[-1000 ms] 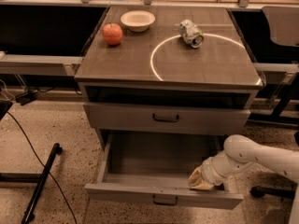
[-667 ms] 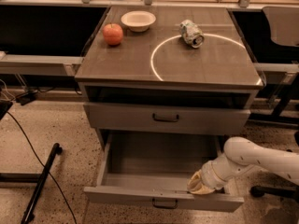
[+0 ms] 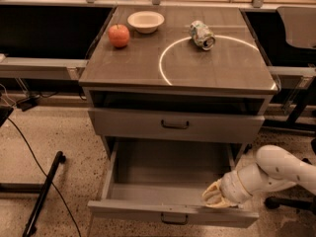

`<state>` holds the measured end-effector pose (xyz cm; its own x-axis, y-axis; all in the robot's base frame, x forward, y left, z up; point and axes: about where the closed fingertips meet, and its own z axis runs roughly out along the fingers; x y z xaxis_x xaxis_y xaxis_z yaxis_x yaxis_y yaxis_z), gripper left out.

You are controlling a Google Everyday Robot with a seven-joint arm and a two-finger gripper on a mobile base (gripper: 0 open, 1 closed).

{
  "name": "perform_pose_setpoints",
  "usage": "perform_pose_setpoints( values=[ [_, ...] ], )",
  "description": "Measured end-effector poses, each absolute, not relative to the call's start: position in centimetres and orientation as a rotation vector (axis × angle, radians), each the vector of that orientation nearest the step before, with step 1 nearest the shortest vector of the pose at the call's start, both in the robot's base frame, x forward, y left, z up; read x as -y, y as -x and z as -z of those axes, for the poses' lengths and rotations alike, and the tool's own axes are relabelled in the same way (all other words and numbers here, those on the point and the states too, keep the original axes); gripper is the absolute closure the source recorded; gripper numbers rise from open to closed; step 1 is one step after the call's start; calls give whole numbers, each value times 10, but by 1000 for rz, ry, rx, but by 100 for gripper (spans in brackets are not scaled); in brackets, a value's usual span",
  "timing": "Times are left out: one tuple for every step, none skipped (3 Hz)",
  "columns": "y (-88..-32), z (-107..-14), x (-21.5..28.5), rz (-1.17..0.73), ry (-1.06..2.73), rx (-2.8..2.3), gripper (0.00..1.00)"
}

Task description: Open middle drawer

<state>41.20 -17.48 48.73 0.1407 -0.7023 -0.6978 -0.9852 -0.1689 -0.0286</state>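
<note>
The middle drawer (image 3: 170, 209) is pulled well out of the grey cabinet, its inside bare, with a small black bar handle (image 3: 174, 218) on its front. My gripper (image 3: 217, 197) is lifting away from the top edge of that drawer's front wall, right of centre, reaching in from the lower right on a white arm (image 3: 279, 172). The slimmer drawer above (image 3: 175, 124) is closed. The tallest drawer is hidden beneath the open one.
On the cabinet top (image 3: 133, 63) sit a red apple (image 3: 119, 35), a white bowl (image 3: 145, 21) and a crushed can (image 3: 202, 34) beside a white circle mark. A black stand and cable (image 3: 44, 191) lie on the floor at left. A chair base (image 3: 281, 202) is at right.
The middle drawer's front has come a little further out toward the camera, and my gripper is lifting away from its front edge.
</note>
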Motion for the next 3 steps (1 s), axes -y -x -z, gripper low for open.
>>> perform_pose_setpoints(
  values=[
    [-400,-535,189,-716,1830,-1499,100],
    [-396,-534,195,-710,1813,-1506,82],
    [-396,-534,194,-711,1814,-1506,58]
  ],
)
